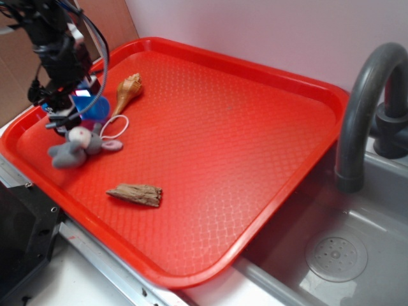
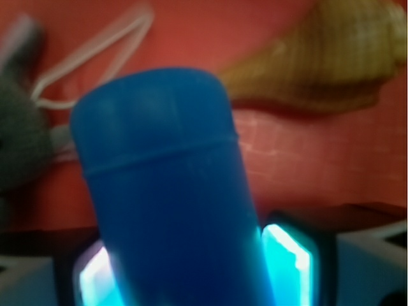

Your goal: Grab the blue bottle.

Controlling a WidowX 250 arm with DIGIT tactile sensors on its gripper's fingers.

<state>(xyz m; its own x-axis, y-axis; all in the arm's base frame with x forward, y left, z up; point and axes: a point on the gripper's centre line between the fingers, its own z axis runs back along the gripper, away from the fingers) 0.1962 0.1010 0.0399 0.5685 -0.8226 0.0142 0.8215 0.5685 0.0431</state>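
The blue bottle [image 1: 97,108] is at the left end of the red tray [image 1: 255,159], between my gripper's fingers. In the wrist view the blue bottle [image 2: 166,191] fills the space between the two pads, its flat end pointing away from me. The left pad [image 2: 95,277] and the right pad [image 2: 288,261] both press against its sides and glow cyan. My gripper [image 2: 191,271] is shut on the bottle. The bottle's neck is hidden.
A tan seashell [image 1: 129,89] lies just behind the bottle. A grey plush mouse [image 1: 76,148] with a white string loop [image 1: 116,126] lies in front of it. A piece of bark [image 1: 135,194] lies nearer the tray's front. A grey faucet [image 1: 363,108] and sink [image 1: 344,255] stand at the right.
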